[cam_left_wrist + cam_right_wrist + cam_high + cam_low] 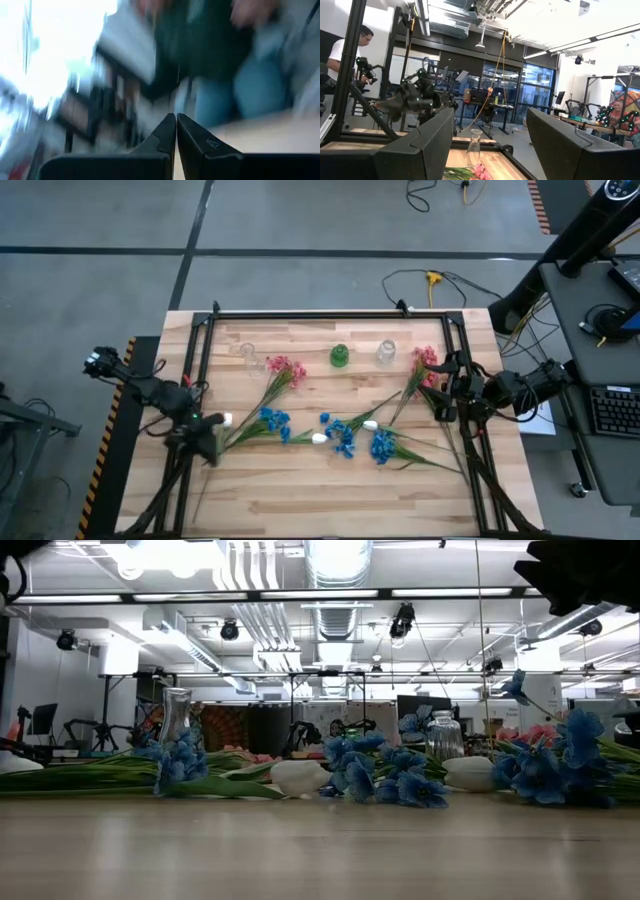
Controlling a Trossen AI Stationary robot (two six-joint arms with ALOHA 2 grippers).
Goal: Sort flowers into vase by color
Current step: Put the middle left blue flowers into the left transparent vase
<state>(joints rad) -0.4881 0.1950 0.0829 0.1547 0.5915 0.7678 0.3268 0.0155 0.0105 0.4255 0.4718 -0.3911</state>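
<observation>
Nearest the table's [300,510] front edge, nothing had yet been lifted; the flowers lay scattered across the middle band. The left claw [212,442] was moving fast at the left margin with its fingers pressed together and nothing between them, just beside the stem ends of the left blue sprig [272,421]. A white bud [319,438] lay further right, then a blue cluster [343,437] and a second blue sprig [382,445]. The right claw [447,392] stood at the right margin with its jaws partly open and nothing held, touching or just over the right pink sprig [425,363].

Toward the far edge stood three vases: a clear vase [247,354], a green vase [339,356] and another clear vase [386,352]. The left pink sprig [285,369] lay beside them.

The step in hand was judged to be a first pick. The left claw would need to open before descending. A grasp on the bare stem, clear of crossing stems, was judged safest. Tangled stems could drag neighbouring flowers.
</observation>
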